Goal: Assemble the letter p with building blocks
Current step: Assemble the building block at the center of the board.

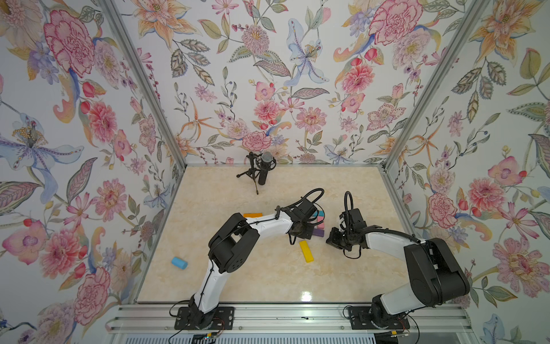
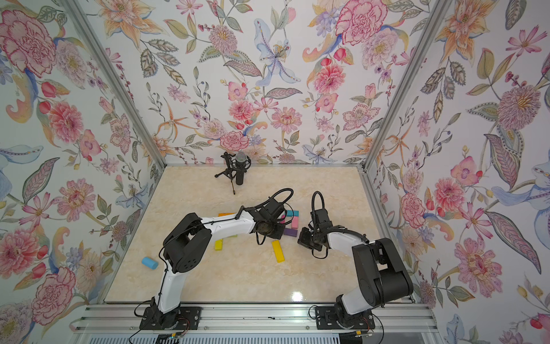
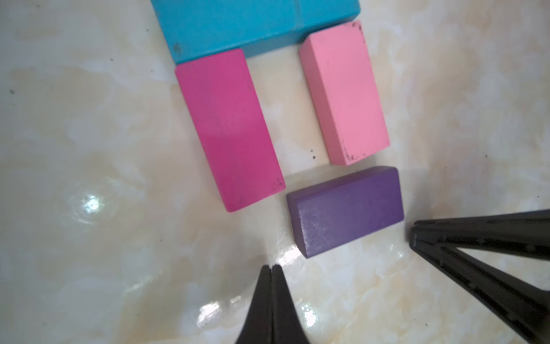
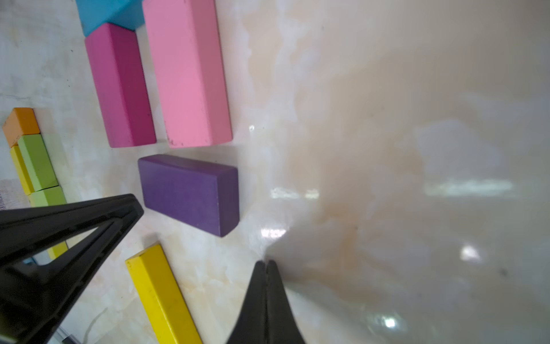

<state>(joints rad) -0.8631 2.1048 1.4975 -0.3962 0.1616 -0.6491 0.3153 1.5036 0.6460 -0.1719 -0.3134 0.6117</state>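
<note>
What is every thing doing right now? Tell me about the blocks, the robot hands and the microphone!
Left gripper: shut, empty.
Right gripper: shut, empty.
Teal block: flat, touching the magenta block's end.
Magenta block: flat, beside pink, gap between.
Pink block: flat.
Purple block: flat, crosswise at the pink block's end.
Long yellow block: flat, alone.
Blue cylinder: on its side, far off.
Microphone: standing on its tripod.

Microphone point(image 1: 263, 168) at back of table point(image 1: 268, 283), block cluster point(image 1: 319, 230) mid-table, long block point(image 1: 306, 251) just before it, cylinder point(image 1: 179, 263) well apart, left.
</note>
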